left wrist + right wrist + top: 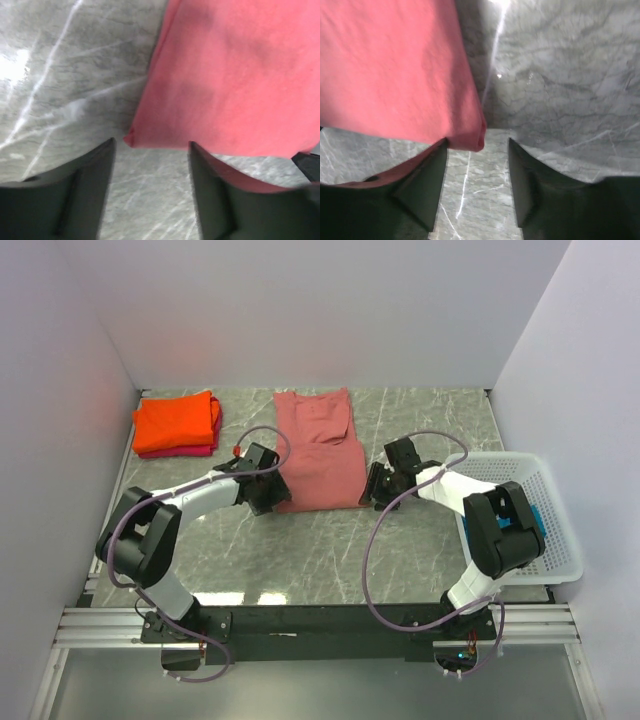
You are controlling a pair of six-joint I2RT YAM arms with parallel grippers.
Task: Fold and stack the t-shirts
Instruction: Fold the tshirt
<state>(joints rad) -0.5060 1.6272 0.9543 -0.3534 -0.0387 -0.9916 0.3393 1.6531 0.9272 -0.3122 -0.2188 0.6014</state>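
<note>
With the dusty brick-red t-shirt [318, 455] lying flat on the marble table [330, 550] and the left gripper [150, 150] and right gripper [477, 150] both parted and empty at its near corners, either could close on one layer only or miss, skewing the fold.

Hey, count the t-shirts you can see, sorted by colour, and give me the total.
orange t-shirt: 1
pink-red t-shirt, under the orange one: 1
brick-red t-shirt: 1
teal t-shirt, only a bit showing in the basket: 1
Total: 4
</note>
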